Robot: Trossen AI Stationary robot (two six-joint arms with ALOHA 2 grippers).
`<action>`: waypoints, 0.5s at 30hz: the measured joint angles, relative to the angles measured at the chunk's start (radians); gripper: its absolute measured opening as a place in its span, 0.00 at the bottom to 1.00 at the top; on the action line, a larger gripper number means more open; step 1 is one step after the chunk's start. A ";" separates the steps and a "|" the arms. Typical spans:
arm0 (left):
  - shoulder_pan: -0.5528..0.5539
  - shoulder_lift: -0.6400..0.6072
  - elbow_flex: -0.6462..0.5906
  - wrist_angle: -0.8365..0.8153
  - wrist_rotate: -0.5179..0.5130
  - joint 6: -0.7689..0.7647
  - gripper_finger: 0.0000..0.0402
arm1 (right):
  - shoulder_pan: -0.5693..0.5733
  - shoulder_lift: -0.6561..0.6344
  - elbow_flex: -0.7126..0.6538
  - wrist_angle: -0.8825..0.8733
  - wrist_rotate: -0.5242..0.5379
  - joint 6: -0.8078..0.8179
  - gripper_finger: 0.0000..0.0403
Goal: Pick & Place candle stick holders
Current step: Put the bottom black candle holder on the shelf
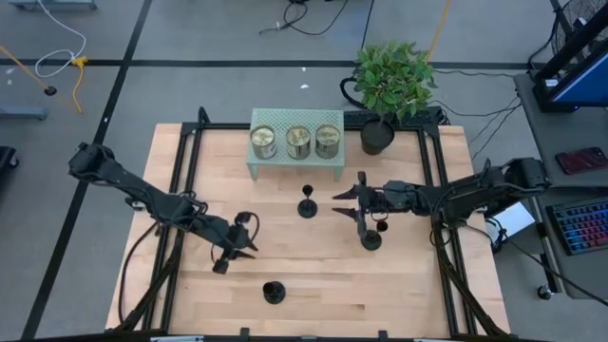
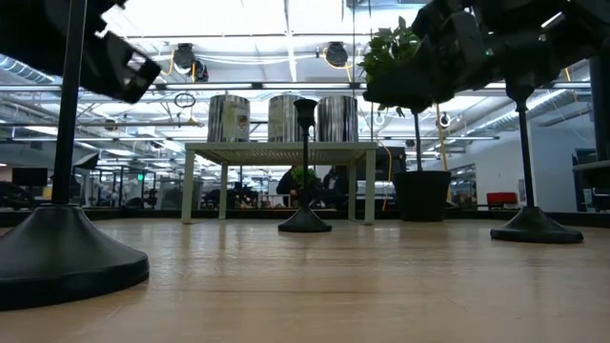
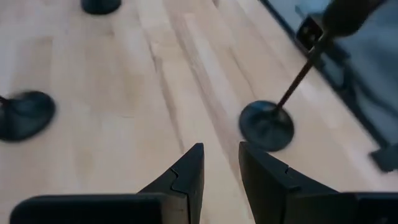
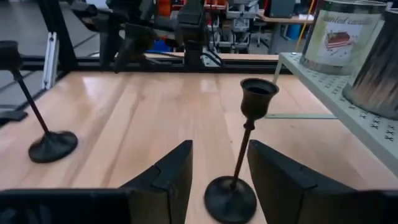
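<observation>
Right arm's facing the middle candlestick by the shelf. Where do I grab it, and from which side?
Take the thin stem, about halfway up. The candlestick stands upright, and its base lies flat on the table, too wide and low to pinch. Come in level from the right, where the right gripper faces it with fingers open.

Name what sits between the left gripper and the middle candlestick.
Only bare tabletop separates the left gripper from the middle candlestick, seen in the high view.
</observation>
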 joint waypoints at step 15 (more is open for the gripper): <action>-0.022 0.204 -0.135 0.468 -0.020 -0.249 0.28 | 0.000 0.000 0.000 0.076 -0.002 -0.125 0.36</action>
